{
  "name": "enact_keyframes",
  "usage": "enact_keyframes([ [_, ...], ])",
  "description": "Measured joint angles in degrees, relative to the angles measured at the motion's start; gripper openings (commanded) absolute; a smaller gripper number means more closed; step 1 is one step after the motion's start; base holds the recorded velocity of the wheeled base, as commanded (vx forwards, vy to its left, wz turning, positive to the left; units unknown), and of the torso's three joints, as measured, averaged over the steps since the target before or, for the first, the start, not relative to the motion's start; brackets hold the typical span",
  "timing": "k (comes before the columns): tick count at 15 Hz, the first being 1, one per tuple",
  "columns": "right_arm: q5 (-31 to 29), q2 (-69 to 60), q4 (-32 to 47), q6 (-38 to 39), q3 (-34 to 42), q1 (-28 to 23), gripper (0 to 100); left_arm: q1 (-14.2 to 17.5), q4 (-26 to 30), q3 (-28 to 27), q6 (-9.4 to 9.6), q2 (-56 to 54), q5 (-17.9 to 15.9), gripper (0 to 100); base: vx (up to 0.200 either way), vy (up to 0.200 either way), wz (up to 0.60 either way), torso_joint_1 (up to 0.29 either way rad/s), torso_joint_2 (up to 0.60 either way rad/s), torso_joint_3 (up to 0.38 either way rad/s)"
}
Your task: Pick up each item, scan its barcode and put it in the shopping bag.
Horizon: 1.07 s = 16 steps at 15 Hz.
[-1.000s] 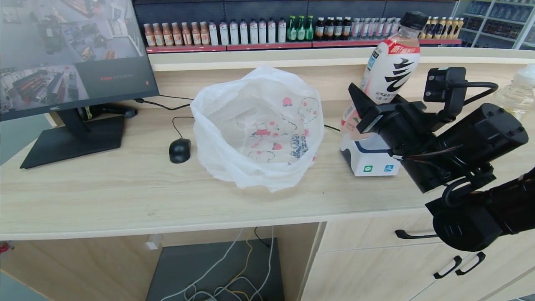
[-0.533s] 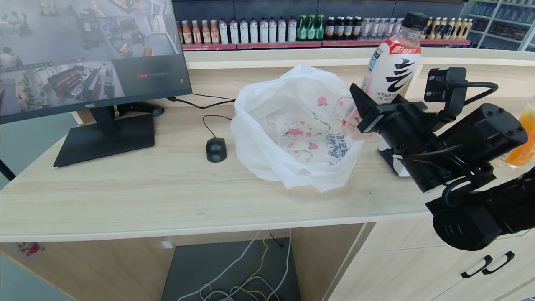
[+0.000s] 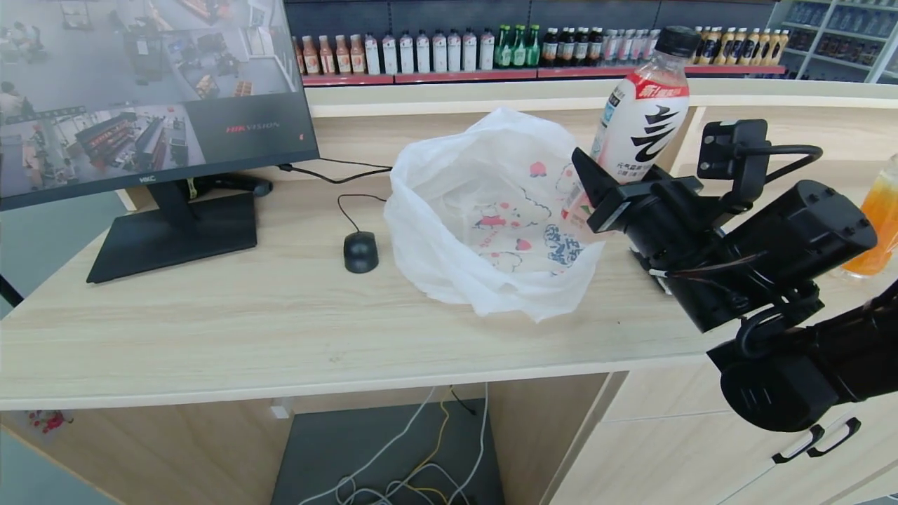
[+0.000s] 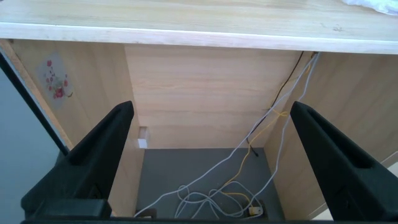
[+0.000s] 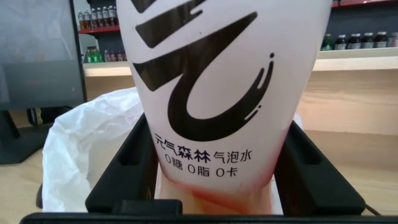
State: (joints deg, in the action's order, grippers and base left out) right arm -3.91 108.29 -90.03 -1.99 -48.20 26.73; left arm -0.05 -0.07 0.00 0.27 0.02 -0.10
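The bottle [image 3: 642,126] and the right pincer [image 3: 595,200] now stand closer to the shopping bag [image 3: 456,231] than half a second ago. The bottle's foot has drifted from beside the bag to over its near-right rim, while the bag itself lies as before.

The right pincer is clamped on the lower body of the bottle, one finger on each flank, as the right wrist view shows [image 5: 217,93]. The bottle stands nearly upright, its cap [image 3: 677,38] well above the bag's mouth. The left pincer [image 4: 211,155] hangs with its jaws apart and empty, above the level of the surface [image 3: 210,330], facing the recess with the cables [image 4: 249,174].

The bottle looks like a full plastic drink. I judge it fairly heavy for its size, stiff enough to squeeze, with a smooth wrapped label that could slip. The low hold leaves much weight above the fingers, so it may tip if swung fast.

The bag is thin, soft film, slumped open, and its rim would fold under a nudge. Lowering through the middle of the mouth seems safest.

There is open room above the bag. The mouse [image 3: 360,251] lies just beside the bag on its far side from the bottle, with the monitor [image 3: 140,91] beyond that. An orange drink [image 3: 873,224] stands well apart from the bag, behind the right arm.
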Motion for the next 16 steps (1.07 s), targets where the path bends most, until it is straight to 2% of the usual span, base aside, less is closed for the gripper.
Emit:
enact_keyframes([
  [4,0.15,1.63,0.09,-2.33,-1.77,2.58,0,-0.02,0.00,0.00,-0.02,0.00,0.00,100,0.000,0.000,0.00,0.000,0.00,0.000],
  [7,0.17,4.33,1.35,-3.75,-7.25,4.40,0,-0.06,0.02,0.00,-0.02,0.00,0.02,100,0.000,0.000,0.00,0.000,0.00,0.000],
  [11,0.41,6.18,13.53,-4.02,-16.19,5.84,0,-0.02,0.00,0.00,0.00,0.00,0.00,100,0.000,0.000,0.00,0.000,0.00,0.000],
  [16,0.52,9.68,27.05,-3.91,-32.01,7.24,0,-0.02,0.00,0.00,0.00,0.00,0.00,100,0.000,0.000,0.00,0.000,0.00,0.000],
])
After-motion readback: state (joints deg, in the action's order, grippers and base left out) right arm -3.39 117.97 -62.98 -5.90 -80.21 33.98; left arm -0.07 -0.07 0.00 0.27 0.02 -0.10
